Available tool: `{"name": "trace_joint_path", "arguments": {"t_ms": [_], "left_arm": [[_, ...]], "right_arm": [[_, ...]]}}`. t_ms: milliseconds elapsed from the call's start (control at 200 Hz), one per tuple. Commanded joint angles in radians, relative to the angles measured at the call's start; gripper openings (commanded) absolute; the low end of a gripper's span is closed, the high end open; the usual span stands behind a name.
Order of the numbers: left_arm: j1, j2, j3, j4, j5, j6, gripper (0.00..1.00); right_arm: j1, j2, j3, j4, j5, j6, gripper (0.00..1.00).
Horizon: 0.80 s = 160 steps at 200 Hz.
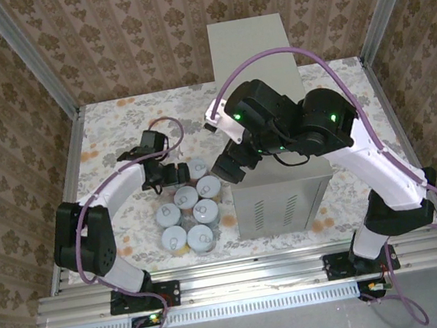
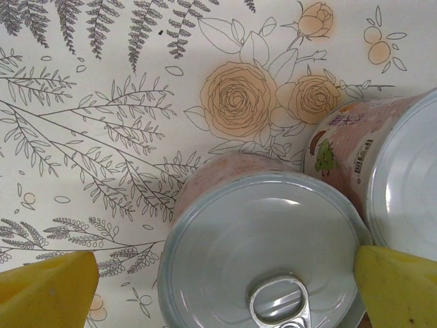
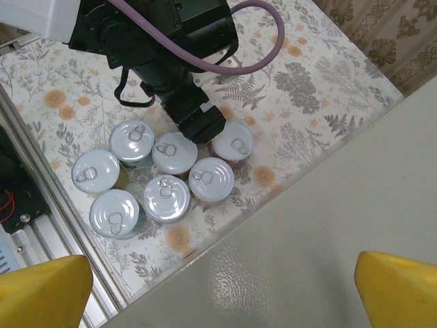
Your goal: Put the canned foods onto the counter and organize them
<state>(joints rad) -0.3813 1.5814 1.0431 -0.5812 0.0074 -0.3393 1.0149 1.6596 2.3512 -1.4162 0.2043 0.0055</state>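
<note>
Barely started: canned foods (image 1: 186, 196), seven counted, bunched on floral floor (image 1: 112, 122) at 9 o'clock of counter (image 1: 255, 50), none on top yet. Left pincer (image 2: 222, 288) spread, straddling pink tin (image 2: 266, 232), not pinching. Right pincer (image 3: 220, 294) spread, empty, above counter.

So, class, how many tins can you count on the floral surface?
7 in the right wrist view, clustered beside the counter: top-left tin, top-middle tin, top-right tin, middle-left tin, middle-right tin, bottom-left tin, bottom-right tin. Another may hide beneath the left arm.
</note>
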Motion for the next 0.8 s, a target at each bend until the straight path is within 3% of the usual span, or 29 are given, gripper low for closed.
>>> {"name": "trace_joint_path", "arguments": {"t_ms": [0,165,500,795], "left_arm": [[-0.011,-0.013,0.022,-0.004,0.002,0.015,0.99],[-0.014,-0.033,0.029,-0.005,0.055,0.034,1.00],[-0.026,-0.018,0.021,-0.032,0.056,0.043,1.00],[-0.036,-0.023,0.009,-0.065,-0.003,0.039,1.00]], "right_arm": [[0.005,-0.017,-0.027,0.014,0.018,-0.007,1.00],[0.002,-0.040,-0.072,0.045,0.014,-0.007,1.00],[-0.016,-0.057,-0.138,0.094,-0.012,-0.007,1.00],[-0.039,-0.050,-0.157,0.126,-0.038,-0.012,1.00]]}}
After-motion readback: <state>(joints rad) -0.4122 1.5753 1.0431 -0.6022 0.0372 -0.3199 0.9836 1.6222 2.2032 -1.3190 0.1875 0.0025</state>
